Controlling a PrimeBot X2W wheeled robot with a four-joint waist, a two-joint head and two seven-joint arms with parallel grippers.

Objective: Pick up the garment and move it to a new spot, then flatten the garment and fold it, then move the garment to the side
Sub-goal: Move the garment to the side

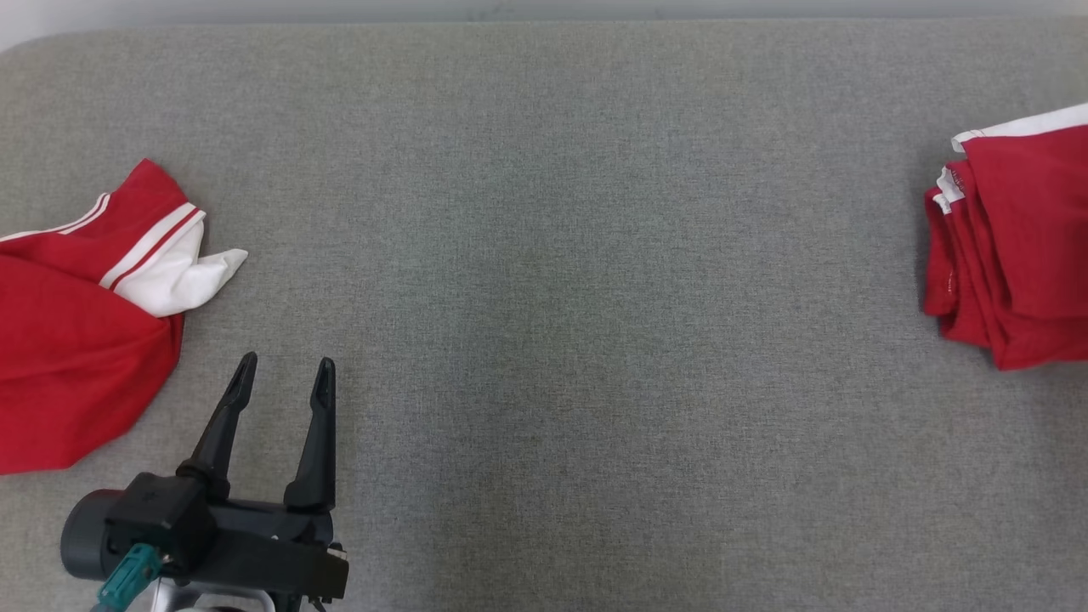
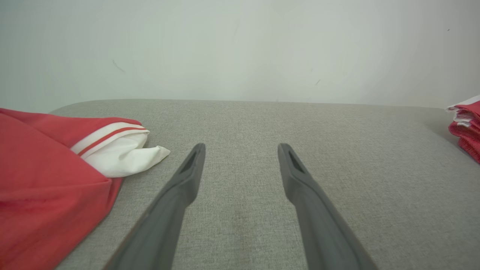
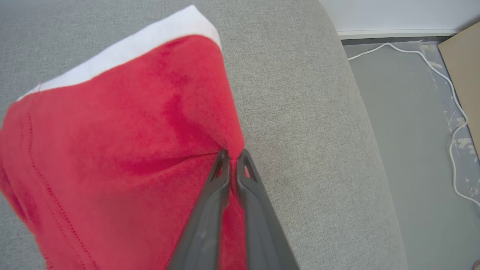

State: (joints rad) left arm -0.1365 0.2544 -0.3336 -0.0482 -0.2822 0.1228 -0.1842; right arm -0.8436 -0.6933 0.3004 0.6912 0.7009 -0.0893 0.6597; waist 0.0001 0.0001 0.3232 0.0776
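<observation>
Surface: woven grey tabletop (image 1: 544, 212) is stretching broad, corners rounded.
Right pincer (image 3: 234, 153): I'm pinching the soft folded red garment (image 3: 112, 150).
Left pincer (image 1: 286, 361): I'm holding it wide.

We count two red-and-white garments: one crumpled garment (image 1: 68, 357) just left of the left pincer (image 1: 286, 365), and one folded garment (image 3: 112, 150) at the tips of the right pincer (image 3: 234, 153). That makes two pincers, one grey tabletop (image 1: 595, 340) under both, and one white cable (image 3: 450, 86) on the floor (image 3: 405, 150) beyond the right pincer.
</observation>
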